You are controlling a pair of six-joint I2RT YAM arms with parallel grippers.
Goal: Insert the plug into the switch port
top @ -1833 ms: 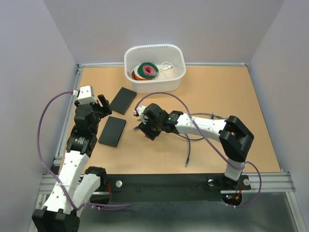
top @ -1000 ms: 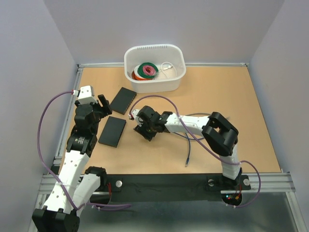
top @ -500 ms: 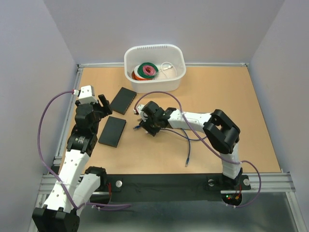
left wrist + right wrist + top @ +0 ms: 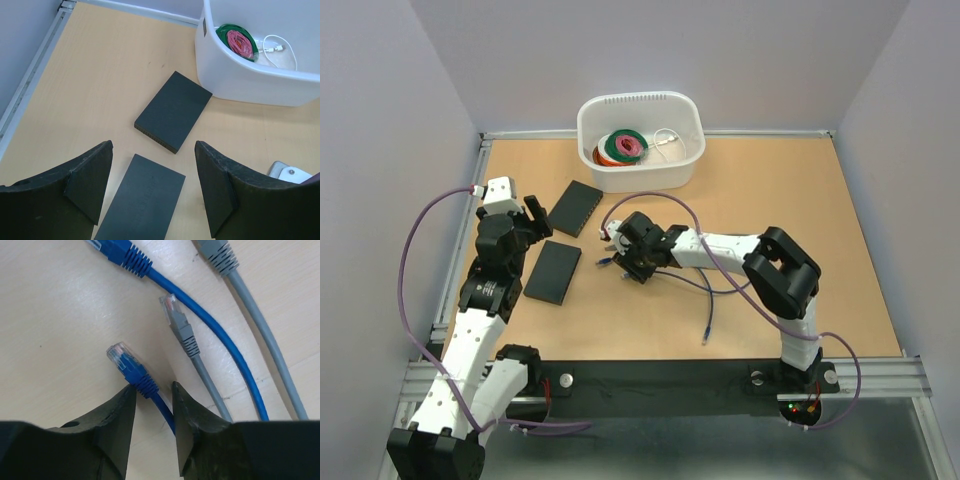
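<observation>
Jaws, right gripper: astride the blue cable just behind the blue plug. One pad touches the boot. They do not pinch it yet.
Jaws, left gripper: spread wide, empty, above the two switch boxes.
Plug location: flat on the table, near the closer box, not touching it.
Handling: probably light, with a rigid tip, a fragile latch and a limp cable. Grasp the ribbed boot.
View difference: the right wrist view alone shows a grey plug just beside. The top view alone shows the gap to the boxes.
</observation>
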